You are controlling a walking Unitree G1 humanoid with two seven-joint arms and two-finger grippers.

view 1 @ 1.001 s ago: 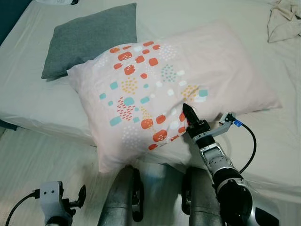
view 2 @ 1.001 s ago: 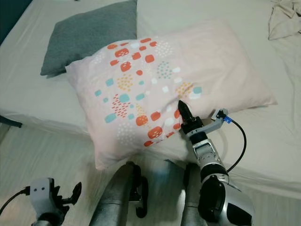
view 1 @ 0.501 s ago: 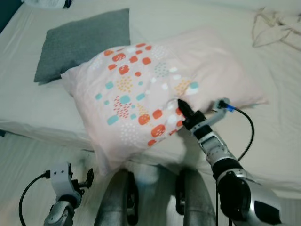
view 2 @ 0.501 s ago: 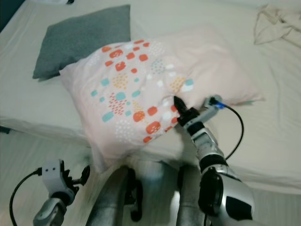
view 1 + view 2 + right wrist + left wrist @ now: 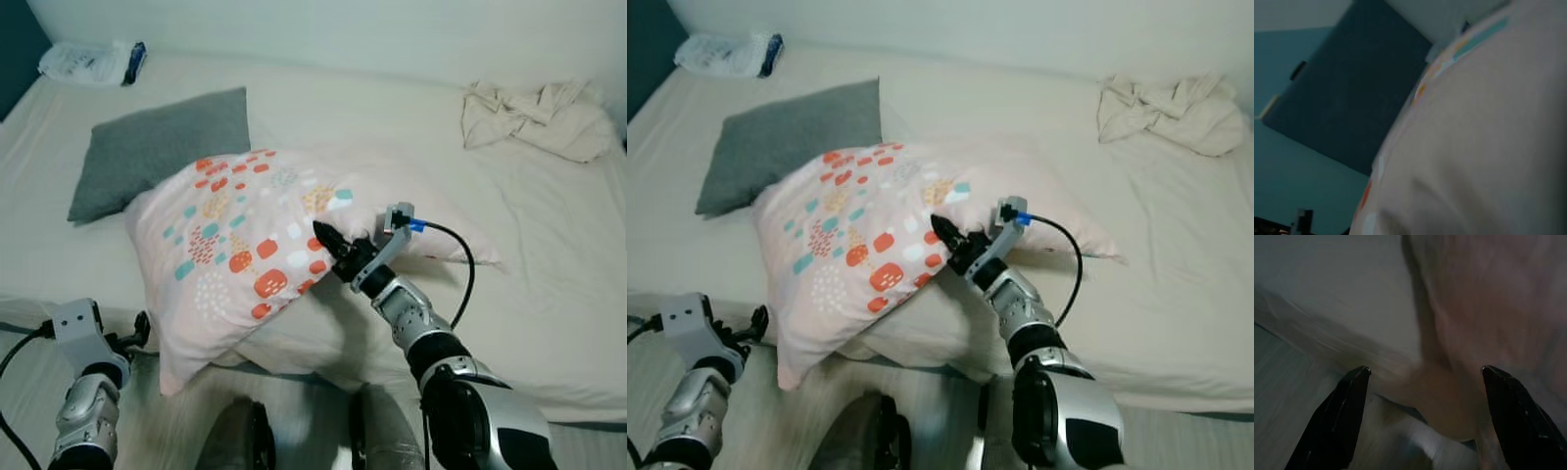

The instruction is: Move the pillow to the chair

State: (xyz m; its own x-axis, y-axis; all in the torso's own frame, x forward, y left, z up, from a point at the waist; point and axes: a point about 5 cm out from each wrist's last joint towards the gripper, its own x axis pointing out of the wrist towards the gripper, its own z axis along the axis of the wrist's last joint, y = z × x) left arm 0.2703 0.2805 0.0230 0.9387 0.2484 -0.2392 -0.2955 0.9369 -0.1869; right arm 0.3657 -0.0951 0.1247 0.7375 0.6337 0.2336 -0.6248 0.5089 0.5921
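Your pillow (image 5: pixel 245 250) has lifted since a second ago: its near end now hangs off the front edge of the bed (image 5: pixel 549 284), and the rest leans up from the sheet. Your right gripper (image 5: pixel 328 243) is pinching the cover by the pattern. Your left gripper (image 5: pixel 1422 382) is held up by the bed's front edge, fingers (image 5: pixel 1342 416) spread wide. You can see a grey cushion (image 5: pixel 157 147) near the bed's far left corner and crumpled cloth (image 5: pixel 534 113) near the far right corner.

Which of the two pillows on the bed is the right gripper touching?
The pink patterned pillow; the right gripper presses into it. The grey pillow lies behind, untouched.
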